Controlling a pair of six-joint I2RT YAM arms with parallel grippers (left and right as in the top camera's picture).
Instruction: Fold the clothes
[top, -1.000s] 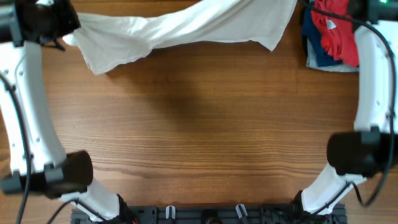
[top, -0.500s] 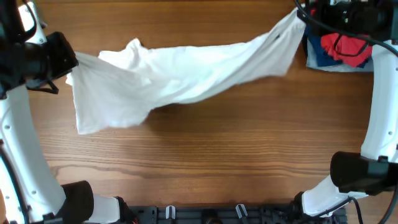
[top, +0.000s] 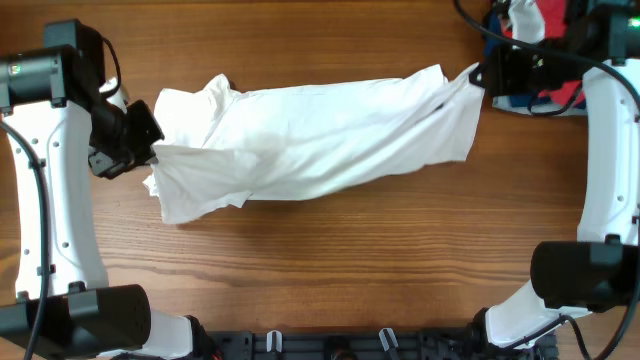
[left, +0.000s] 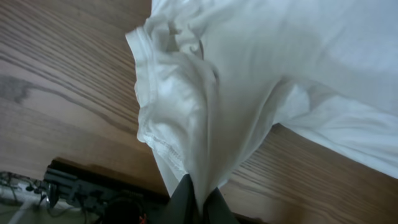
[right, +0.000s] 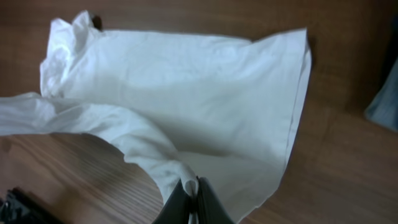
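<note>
A white T-shirt (top: 320, 135) stretches across the far half of the wooden desk (top: 330, 260), rumpled and bunched, with most of the cloth resting on the wood. The left fingers (left: 198, 202) are clenched on a gathered fold at the shirt's left end, seen clearly in the left wrist view. The right fingers (right: 193, 199) pinch the fabric at the shirt's right end. Beyond the right arm, at the desk's far right corner, lie a red garment (top: 570, 95) and blue clothes (top: 515, 100).
</note>
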